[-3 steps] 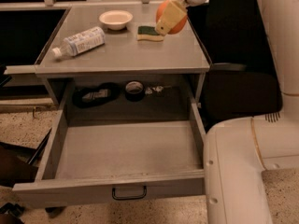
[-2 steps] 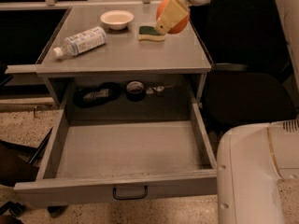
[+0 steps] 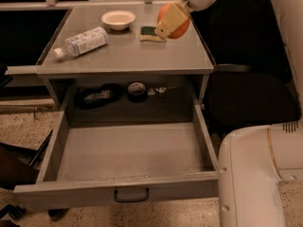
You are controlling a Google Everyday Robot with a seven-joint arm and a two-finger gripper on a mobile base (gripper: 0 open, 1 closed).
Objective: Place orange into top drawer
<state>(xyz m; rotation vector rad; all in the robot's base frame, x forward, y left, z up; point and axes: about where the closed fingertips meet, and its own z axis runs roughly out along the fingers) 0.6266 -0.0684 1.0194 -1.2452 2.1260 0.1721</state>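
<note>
My gripper point(image 3: 173, 22) hangs over the back right of the grey cabinet top point(image 3: 124, 56) and is shut on the orange point(image 3: 178, 28), a round bright fruit held between pale yellow fingers point(image 3: 170, 19) well above the surface. The top drawer point(image 3: 128, 155) is pulled wide open below the cabinet top, and its floor is bare. Its flat front panel has a small dark bar handle point(image 3: 131, 196) at the centre. The orange is above and behind the drawer's right rear corner.
A white bowl point(image 3: 118, 19), a green-and-yellow sponge point(image 3: 151, 33) and a lying plastic bottle point(image 3: 81, 42) sit on the top. A dark recess behind the drawer holds a tape roll point(image 3: 137, 91) and a black item point(image 3: 97, 96). My white arm point(image 3: 260, 174) fills the lower right.
The view has not shifted; the gripper with the orange stays over the back right of the top, nearly unmoved. My white arm has shifted in the lower right.
</note>
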